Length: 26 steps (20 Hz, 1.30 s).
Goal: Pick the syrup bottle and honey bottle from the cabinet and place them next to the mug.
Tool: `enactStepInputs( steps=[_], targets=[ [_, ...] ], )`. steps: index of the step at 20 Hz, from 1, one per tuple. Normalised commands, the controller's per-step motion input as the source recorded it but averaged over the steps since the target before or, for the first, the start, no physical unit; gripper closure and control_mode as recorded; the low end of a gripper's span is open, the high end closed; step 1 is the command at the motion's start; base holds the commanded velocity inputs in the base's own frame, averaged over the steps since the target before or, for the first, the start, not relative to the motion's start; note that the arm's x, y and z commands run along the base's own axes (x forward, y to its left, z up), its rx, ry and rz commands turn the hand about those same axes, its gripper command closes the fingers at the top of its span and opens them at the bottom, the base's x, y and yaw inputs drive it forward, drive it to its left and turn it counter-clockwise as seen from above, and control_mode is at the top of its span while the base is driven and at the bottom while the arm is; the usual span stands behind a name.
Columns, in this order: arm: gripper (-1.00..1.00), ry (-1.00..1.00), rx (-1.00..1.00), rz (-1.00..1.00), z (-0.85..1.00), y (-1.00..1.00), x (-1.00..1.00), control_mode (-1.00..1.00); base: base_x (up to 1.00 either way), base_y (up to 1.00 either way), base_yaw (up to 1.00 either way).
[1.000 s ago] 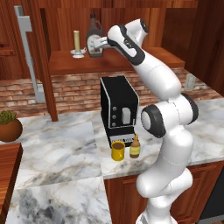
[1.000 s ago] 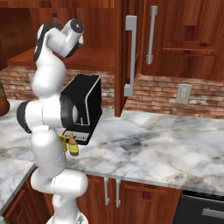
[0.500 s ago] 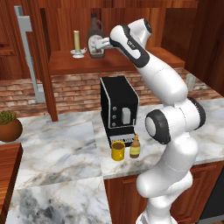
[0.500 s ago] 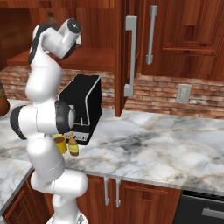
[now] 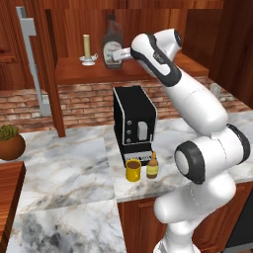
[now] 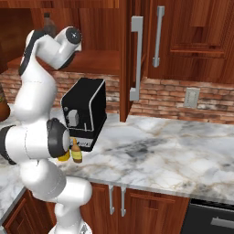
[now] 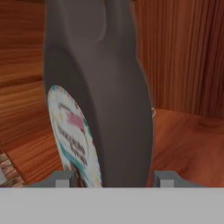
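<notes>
From the left base view, you see the gripper (image 5: pixel 112 56) carrying the syrup bottle (image 5: pixel 111 40) off the cabinet (image 5: pixel 99 74) shelf. The honey bottle (image 5: pixel 152 166) stands beside the mug (image 5: pixel 133 170).

In the hand view, its fingertips (image 7: pixel 62 179) flank the bottle (label blurred, unreadable).

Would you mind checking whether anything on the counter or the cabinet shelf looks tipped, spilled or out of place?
Nothing stands out. A candle stands upright on the cabinet shelf, and the gripper holds the syrup bottle upright. On the counter, the honey bottle stands upright beside the mug; no spills.
</notes>
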Motion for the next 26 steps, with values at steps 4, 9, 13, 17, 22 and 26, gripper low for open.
enactStepInputs(
  steps=[4, 9, 13, 17, 22, 26],
  targets=[
    [1.00, -0.03, 0.03, -0.03, 0.00, -0.02, -0.73, -1.00, 0.00, 0.00, 0.00],
    [1.00, 0.00, 0.03, -0.03, 0.03, -0.02, -0.66, -1.00, 0.00, 0.00, 0.00],
    [1.00, 0.00, 0.02, -0.03, 0.11, -0.15, -0.69, -1.00, 0.00, 0.00, 0.00],
    [1.00, -0.03, 0.01, -0.01, 0.00, -0.24, -0.95, -1.00, 0.00, 0.00, 0.00],
    [1.00, -0.07, 0.01, 0.00, -0.01, -0.43, -0.99, -1.00, 0.00, 0.00, 0.00],
    [1.00, -0.04, 0.01, 0.00, -0.12, -0.63, -0.95, -1.00, 0.00, 0.00, 0.00]
  ],
)
